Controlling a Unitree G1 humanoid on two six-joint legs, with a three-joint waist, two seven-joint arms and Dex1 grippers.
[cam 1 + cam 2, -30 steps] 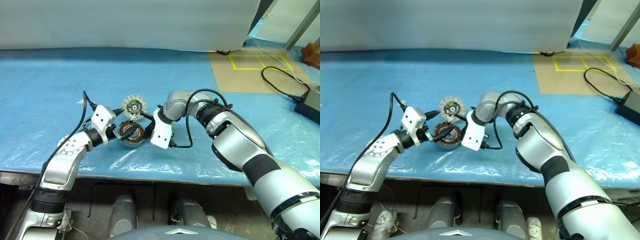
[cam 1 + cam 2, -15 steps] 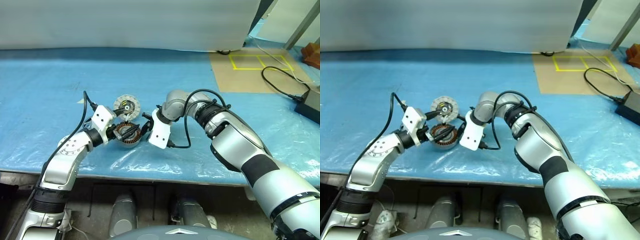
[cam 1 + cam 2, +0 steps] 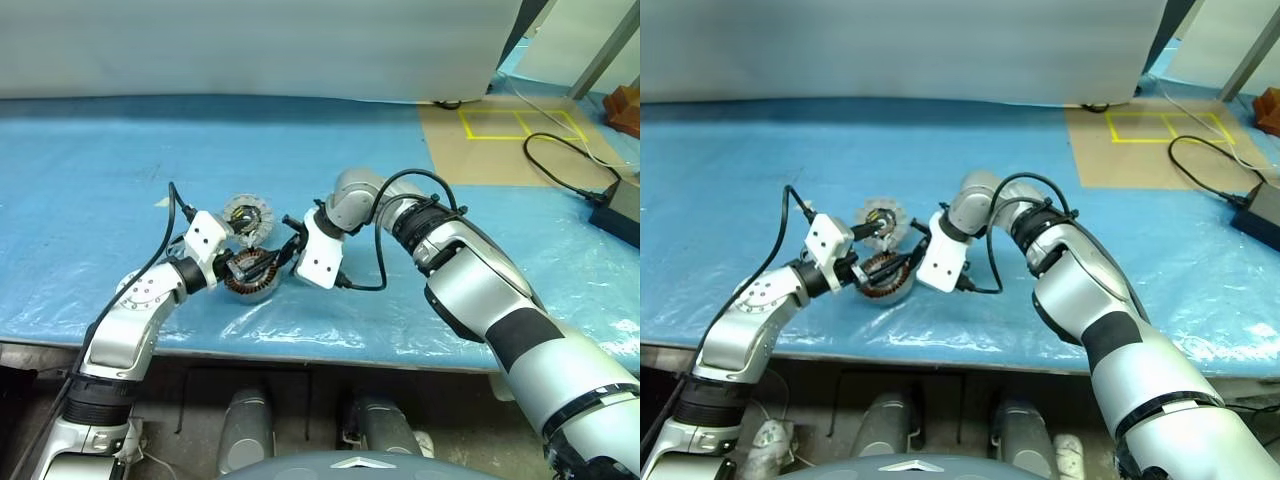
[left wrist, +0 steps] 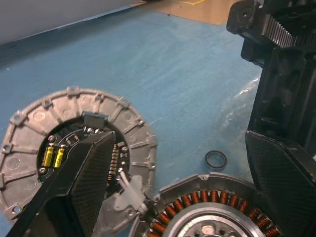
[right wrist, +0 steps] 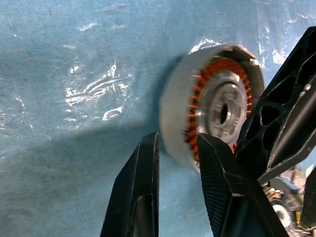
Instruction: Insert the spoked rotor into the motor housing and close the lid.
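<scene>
The motor housing, a silver puck with copper windings, stands tipped up on the blue sheet. My right gripper comes down from the right and is part open over its wall, one finger outside and one over the windings. My left gripper is open, its fingers wide apart on either side of the housing. The lid lies just behind, inner side up with yellow bits, and a short wire joins it to the housing. The spoked rotor is out of view.
A thin black O-ring lies on the sheet beside the housing. A brown board with yellow tape and a black cable with a box sit at the far right. The table's front edge runs close below the grippers.
The housing and the lid have slid to the left. The housing has tipped from flat onto its edge. My right gripper has followed it; my left has kept still.
</scene>
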